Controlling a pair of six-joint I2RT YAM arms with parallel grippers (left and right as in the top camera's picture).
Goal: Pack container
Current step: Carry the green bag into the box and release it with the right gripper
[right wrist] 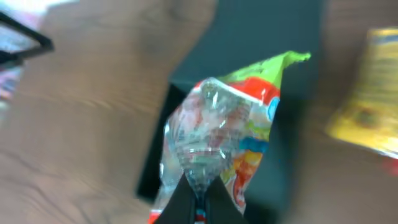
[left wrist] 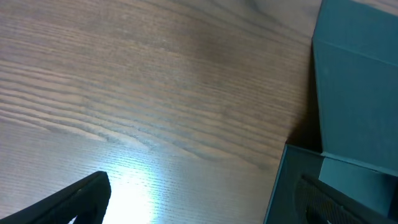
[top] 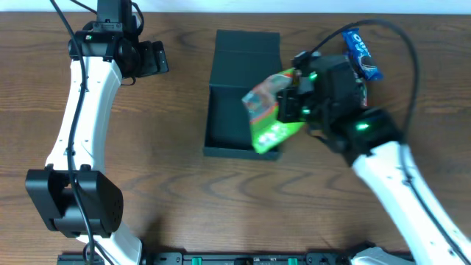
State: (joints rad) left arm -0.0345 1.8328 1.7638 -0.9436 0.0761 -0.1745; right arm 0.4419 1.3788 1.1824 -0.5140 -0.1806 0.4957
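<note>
The container point(top: 228, 118) is a dark teal-black square box, open, with its flap lid lying flat behind it, at the table's middle. It also shows in the left wrist view point(left wrist: 354, 99) and under the packet in the right wrist view point(right wrist: 261, 37). My right gripper point(top: 288, 103) is shut on a green and red snack packet point(top: 268, 110) and holds it over the box's right front part. In the right wrist view the packet point(right wrist: 224, 137) hangs pinched between the fingers point(right wrist: 200, 196). My left gripper point(top: 156, 57) is open and empty, left of the box, with its fingertips point(left wrist: 199, 205) wide apart.
A blue cookie packet point(top: 362, 53) lies at the back right, behind my right arm. A yellow packet point(right wrist: 370, 93) shows blurred at the right of the right wrist view. Bare wooden table lies to the left and front.
</note>
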